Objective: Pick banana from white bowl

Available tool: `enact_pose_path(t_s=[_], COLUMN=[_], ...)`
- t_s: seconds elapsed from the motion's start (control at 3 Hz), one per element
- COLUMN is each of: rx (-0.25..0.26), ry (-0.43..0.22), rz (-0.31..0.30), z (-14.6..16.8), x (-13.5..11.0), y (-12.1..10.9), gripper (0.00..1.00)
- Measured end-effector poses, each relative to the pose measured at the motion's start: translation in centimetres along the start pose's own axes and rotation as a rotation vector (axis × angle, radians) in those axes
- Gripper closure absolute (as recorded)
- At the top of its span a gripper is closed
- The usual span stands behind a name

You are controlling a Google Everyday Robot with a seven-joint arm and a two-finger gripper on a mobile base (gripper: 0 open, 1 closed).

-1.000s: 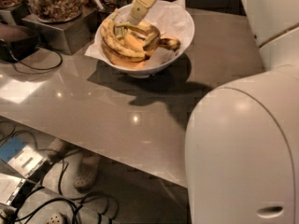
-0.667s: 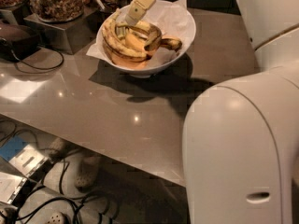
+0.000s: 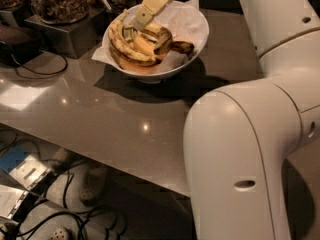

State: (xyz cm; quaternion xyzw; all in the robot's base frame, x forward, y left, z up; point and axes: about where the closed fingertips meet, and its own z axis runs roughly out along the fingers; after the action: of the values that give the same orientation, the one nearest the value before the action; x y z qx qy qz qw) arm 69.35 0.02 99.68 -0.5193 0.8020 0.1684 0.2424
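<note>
— What had changed in that last second?

— Very little at the bowl. The tool (image 3: 136, 26), a pale tapered piece reaching in from the top, was still down at the left side of the white bowl (image 3: 197, 34), its tip above the pile of fruit. The bulky white arm joint (image 3: 240, 154) in the foreground had swung a little further left across my view.

— Did it have the banana?

— I could not tell whether the tool was clenched or released, because its tip was lost against the fruit. The banana (image 3: 121, 46), the long, strongly curved one, dull yellow with dark blotches, lay along the bowl's left inner wall on crumpled white paper (image 3: 182, 16), just under the tool. It had not risen. It lay as it had a second before, with the other bananas (image 3: 150, 43) beside it.

— So where did that leave the task?

— I judged it still at the approach, with nothing lifted yet. The bowl stood where it had on the grey counter (image 3: 100, 114), near the jars of nuts (image 3: 60, 1) at the back left.
</note>
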Motion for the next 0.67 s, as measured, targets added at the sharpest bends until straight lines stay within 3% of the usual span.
enact_pose_path(t_s=[0.33,0.67], rx=[0.043,0.090], ry=[0.021,0.053], rz=[0.044,0.086], z=[-0.17,-0.24], x=[-0.25,-0.18], y=[-0.67,-1.46], gripper=[0.10,0.11])
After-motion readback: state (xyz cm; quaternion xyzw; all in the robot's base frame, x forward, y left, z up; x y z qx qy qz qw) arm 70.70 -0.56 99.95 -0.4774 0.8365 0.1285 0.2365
